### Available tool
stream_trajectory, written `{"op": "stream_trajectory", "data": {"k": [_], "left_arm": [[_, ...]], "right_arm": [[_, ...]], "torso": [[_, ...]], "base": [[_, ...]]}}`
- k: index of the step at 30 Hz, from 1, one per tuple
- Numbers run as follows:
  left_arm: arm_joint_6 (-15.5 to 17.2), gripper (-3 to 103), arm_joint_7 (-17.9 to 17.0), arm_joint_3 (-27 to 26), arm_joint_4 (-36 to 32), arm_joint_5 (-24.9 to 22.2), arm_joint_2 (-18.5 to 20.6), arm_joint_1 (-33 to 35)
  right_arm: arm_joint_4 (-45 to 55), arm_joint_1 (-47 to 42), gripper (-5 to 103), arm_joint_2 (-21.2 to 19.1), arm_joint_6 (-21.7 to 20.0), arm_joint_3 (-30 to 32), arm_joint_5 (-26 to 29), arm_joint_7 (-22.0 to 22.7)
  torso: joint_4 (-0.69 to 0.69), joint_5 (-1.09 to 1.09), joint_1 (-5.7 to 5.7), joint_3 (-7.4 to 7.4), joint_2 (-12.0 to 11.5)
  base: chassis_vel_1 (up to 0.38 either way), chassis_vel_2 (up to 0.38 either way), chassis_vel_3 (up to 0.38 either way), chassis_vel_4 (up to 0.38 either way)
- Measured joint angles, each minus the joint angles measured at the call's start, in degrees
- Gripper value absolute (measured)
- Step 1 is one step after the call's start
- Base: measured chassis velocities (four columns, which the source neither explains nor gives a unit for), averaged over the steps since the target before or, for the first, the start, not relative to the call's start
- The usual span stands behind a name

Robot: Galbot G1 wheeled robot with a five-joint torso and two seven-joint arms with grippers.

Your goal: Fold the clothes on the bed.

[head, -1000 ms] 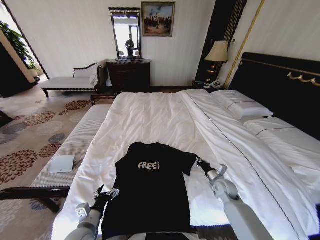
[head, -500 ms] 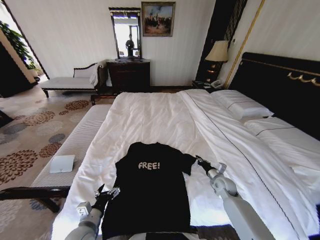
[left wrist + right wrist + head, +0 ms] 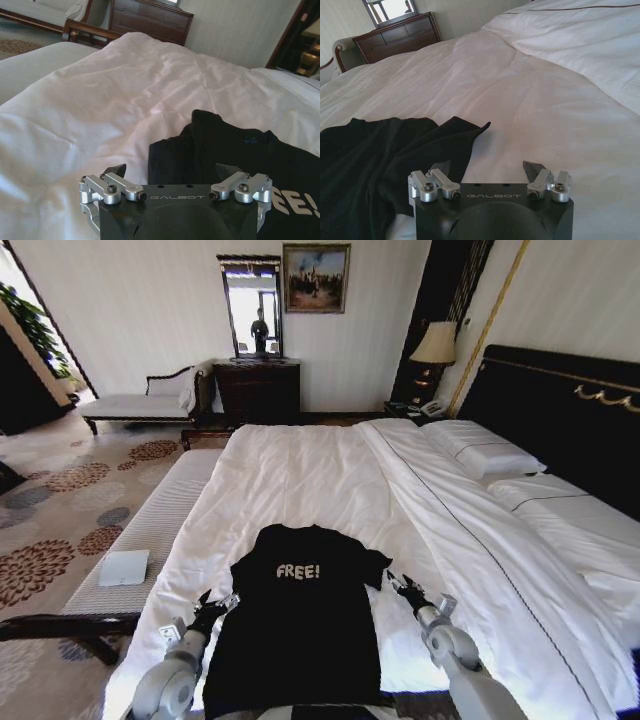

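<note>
Big white bed (image 3: 300,480), headboard toward 3 o'clock. Near its foot edge, flat and chest up: black T-shirt (image 3: 300,620), long axis 12 to 6, collar at 12. Left gripper (image 3: 212,610) at its 9 o'clock hem side, fingers spread wide. Right gripper (image 3: 404,589) at 3 o'clock, just beside the sleeve, also wide, gripping nothing. Probably about equally near.

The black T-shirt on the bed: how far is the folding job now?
Done: the black T-shirt lies spread flat on the bed, left sleeve folded in. In hand: the left gripper and right gripper sit open beside its edges, holding nothing. Left: the rest of the folding.
</note>
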Motion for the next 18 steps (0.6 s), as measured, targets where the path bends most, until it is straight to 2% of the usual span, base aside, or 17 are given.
{"op": "stream_trajectory", "data": {"k": [2, 3, 4, 5, 6, 7, 10, 11, 15, 18], "left_arm": [[0.0, 100, 0.1, 2.6, 0.5, 6.0, 0.8, -0.6], [-0.2, 100, 0.3, 3.5, 0.7, 9.7, 1.1, -0.5], [-0.7, 100, 0.7, 4.3, 1.1, 13.9, 1.4, -0.1], [-2.2, 100, 1.9, 5.8, 2.0, 21.8, 2.0, 0.9], [-2.2, 100, 1.9, 5.8, 2.0, 21.8, 2.0, 0.9], [-3.2, 101, 2.7, 6.4, 2.4, 25.8, 2.2, 1.7], [-6.3, 99, 4.0, 6.6, 4.1, 33.6, 2.6, 4.3], [-6.3, 99, 4.0, 6.6, 4.1, 33.6, 2.6, 4.3], [-9.6, 99, 4.1, 5.9, 7.0, 38.8, 1.9, 4.3], [-10.9, 99, 4.1, 6.4, 8.4, 40.1, 1.3, 3.0]], "right_arm": [[0.2, -0.5, 88, 0.6, 0.1, 0.1, -0.6, 0.1], [0.2, -0.5, 88, 0.8, 0.1, 0.2, -0.7, 0.2], [0.3, -0.5, 94, 0.9, 0.1, 0.2, -0.7, 0.2], [0.3, -0.5, 98, 1.1, 0.1, 0.2, -0.7, 0.3], [0.3, -0.5, 98, 1.1, 0.1, 0.2, -0.7, 0.3], [0.3, -0.6, 99, 1.2, 0.1, 0.2, -0.7, 0.3], [0.4, -0.9, 100, 1.5, 0.1, 0.3, -0.7, 0.3], [0.4, -0.9, 100, 1.5, 0.1, 0.3, -0.7, 0.3], [0.0, -1.4, 100, 1.5, 0.2, 0.3, -0.8, 0.0], [-0.1, -1.3, 100, 1.4, 0.2, 0.3, -0.8, 0.0]], "torso": [[0.00, 0.00, 0.00, 0.00, 0.0], [0.00, 0.00, 0.00, 0.00, 0.0], [0.00, 0.00, 0.00, 0.00, 0.0], [0.02, 0.00, 0.00, 0.01, 0.0], [0.02, 0.00, 0.00, 0.01, 0.0], [0.02, 0.00, 0.00, 0.01, 0.0], [0.03, 0.01, 0.00, 0.00, 0.0], [0.03, 0.01, 0.00, 0.00, 0.0], [0.02, 0.01, 0.00, 0.01, 0.0], [0.01, 0.01, 0.00, 0.01, 0.0]], "base": [[0.000, 0.000, 0.000, 0.000], [0.000, 0.000, 0.000, 0.000], [0.000, 0.000, 0.000, 0.000], [0.000, 0.000, 0.000, 0.000], [0.000, 0.000, 0.000, 0.000], [0.000, 0.000, 0.000, 0.000], [0.000, 0.000, 0.000, 0.000], [0.000, 0.000, 0.000, 0.000], [0.000, 0.000, 0.000, 0.000], [0.000, 0.000, 0.000, 0.000]]}}
